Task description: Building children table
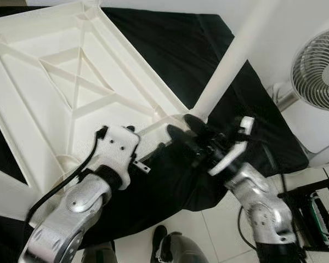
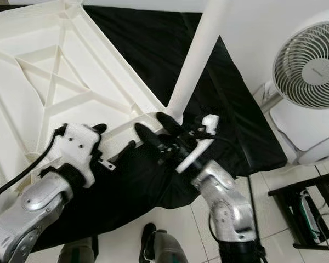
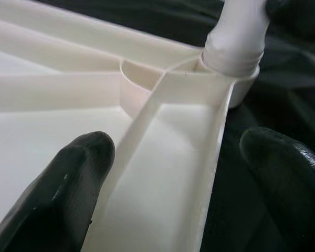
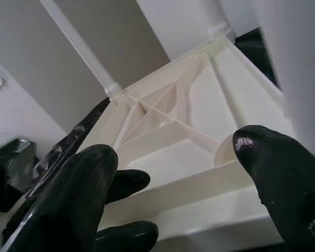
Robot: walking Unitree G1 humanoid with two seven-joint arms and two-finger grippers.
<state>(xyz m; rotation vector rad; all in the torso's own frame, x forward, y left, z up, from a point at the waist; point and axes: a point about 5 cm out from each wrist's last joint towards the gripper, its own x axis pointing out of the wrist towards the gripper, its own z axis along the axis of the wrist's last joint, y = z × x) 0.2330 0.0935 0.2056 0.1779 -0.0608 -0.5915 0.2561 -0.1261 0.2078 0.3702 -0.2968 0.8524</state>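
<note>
In the left eye view the left claw [image 1: 132, 143] is resting at the near edge of the tabletop [image 1: 55, 98], which is lying upside down, ribs up, on a black cloth [image 1: 170, 49]; its fingers are spread, one showing dark over the rim, and they are clamping nothing. The right claw [image 1: 182, 126] is reaching in from the right with its two fingers parted, their tips sitting right beside the base of the white leg [image 1: 230, 60], which is standing in the tabletop's near corner and leaning up and away toward the wall. Whether those tips are touching the leg cannot be told. In the right eye view a white fan [image 2: 310, 66] is standing at the right on a tiled floor [image 2: 274, 219], and a dark rack [image 2: 312, 213] is sitting in the corner below it. In the left wrist view the left claw's fingers [image 3: 58, 199] are lying wide apart astride the tabletop's rim, with the leg seated in its round socket [image 3: 147, 89] just ahead. In the right wrist view the right claw's fingers [image 4: 283, 178] are open and empty over the ribbed underside, and two more legs [image 4: 81, 50] are standing up from the far corners against a pale wall.
</note>
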